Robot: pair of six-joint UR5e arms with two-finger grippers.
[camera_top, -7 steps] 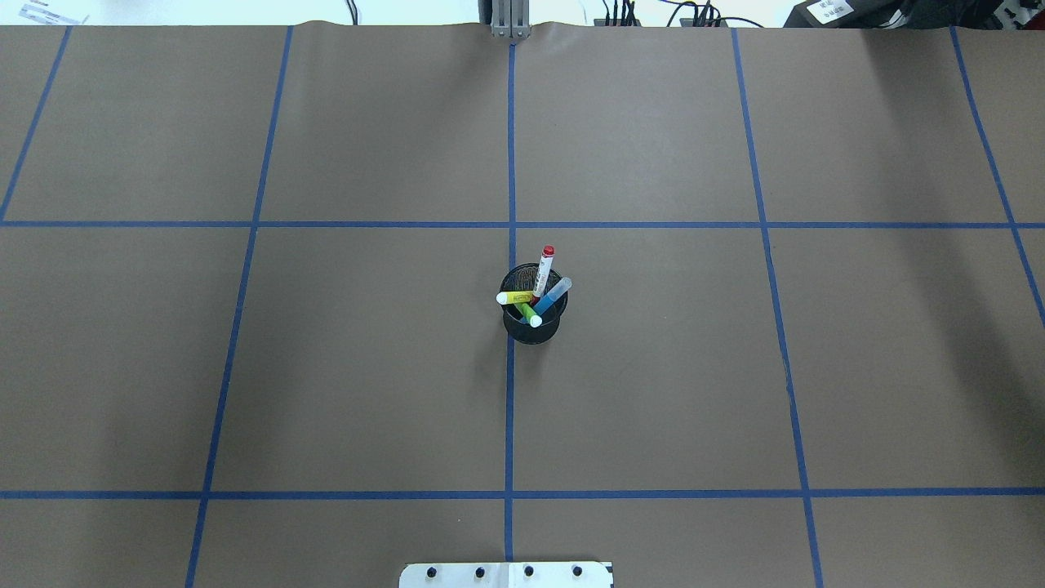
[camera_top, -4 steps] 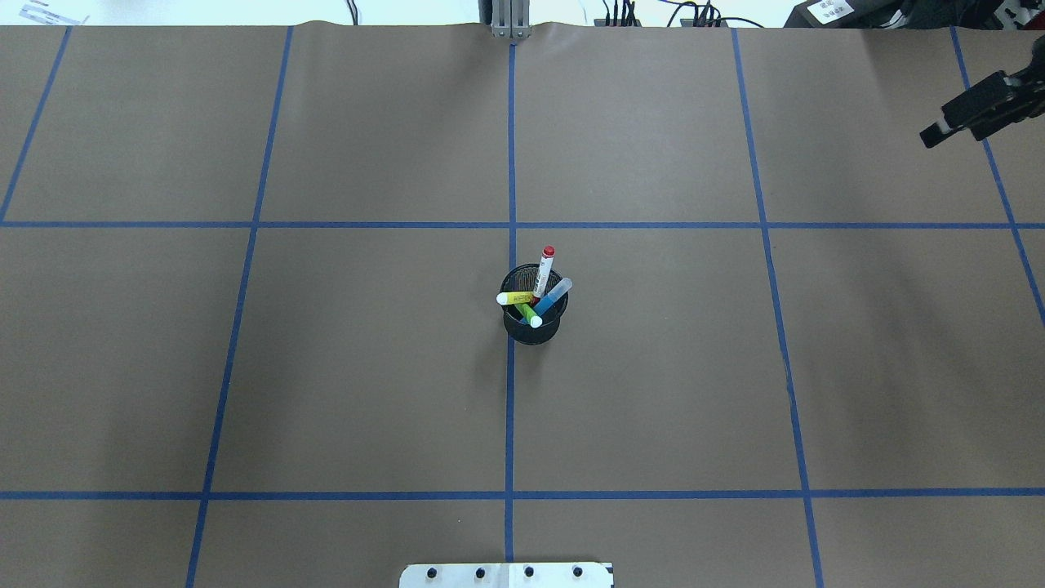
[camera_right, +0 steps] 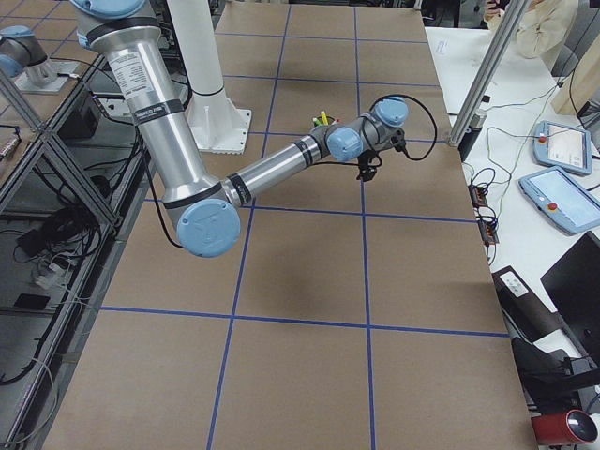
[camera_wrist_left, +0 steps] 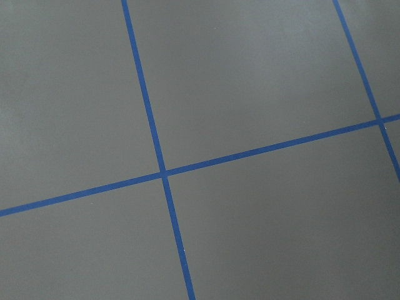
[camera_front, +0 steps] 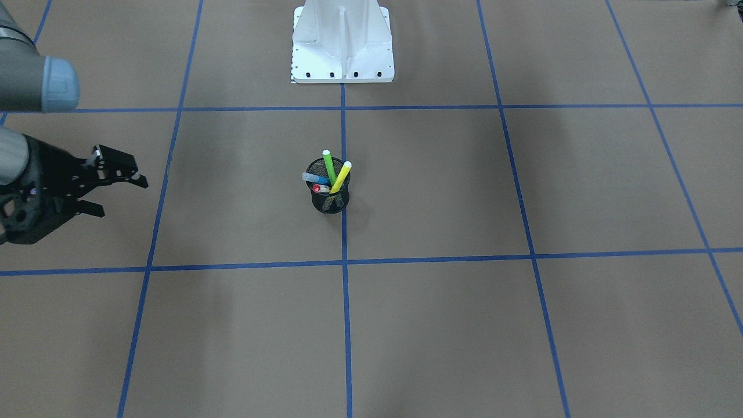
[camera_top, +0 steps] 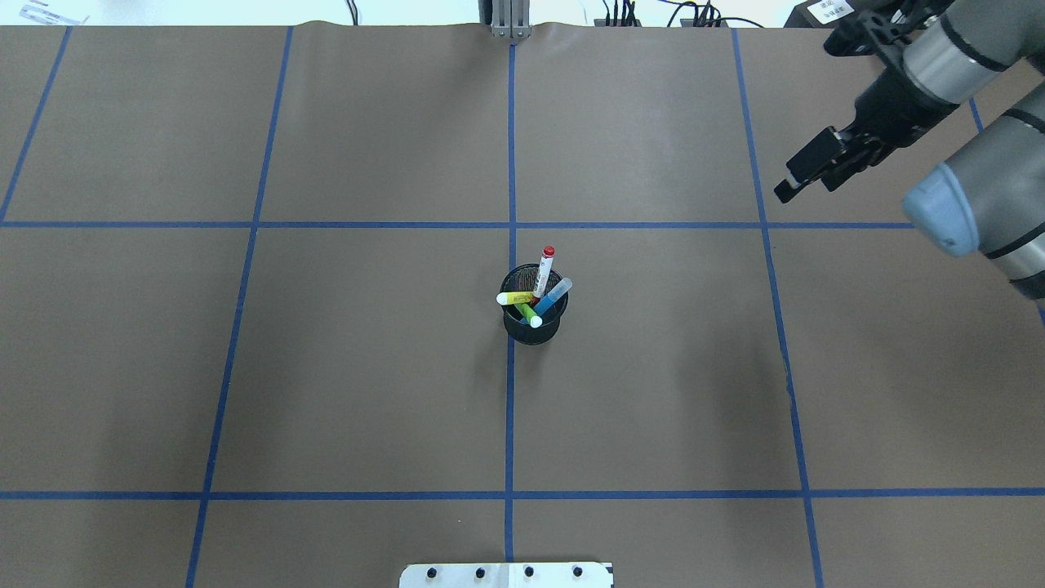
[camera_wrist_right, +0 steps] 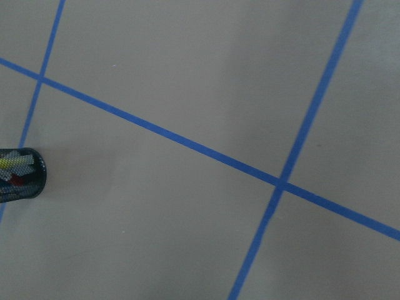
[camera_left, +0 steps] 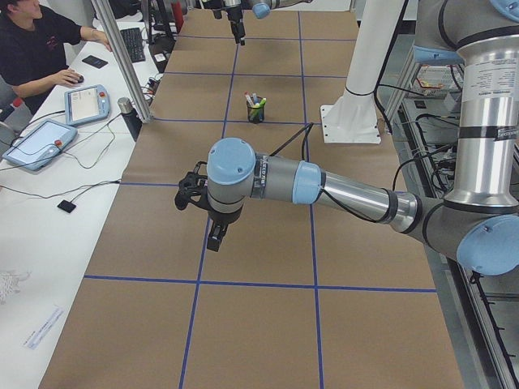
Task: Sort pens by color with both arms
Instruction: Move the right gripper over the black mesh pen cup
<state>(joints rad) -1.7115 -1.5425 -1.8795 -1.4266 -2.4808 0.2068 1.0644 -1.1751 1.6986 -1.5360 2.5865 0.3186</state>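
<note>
Approach step: all 4 pens (camera_top: 551, 296) stand unsorted in the cup (camera_top: 531, 333) at the middle of the tabletop (camera_top: 367, 367). My right gripper (camera_front: 122, 200) hangs empty, wide open, well apart from them. My left gripper (camera_left: 213, 241) is open and empty. Next: reach over, pinch 1 pen.

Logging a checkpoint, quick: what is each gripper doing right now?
Left gripper: open, holding nothing; it shows only in the side view.
Right gripper: open, holding nothing.
</note>
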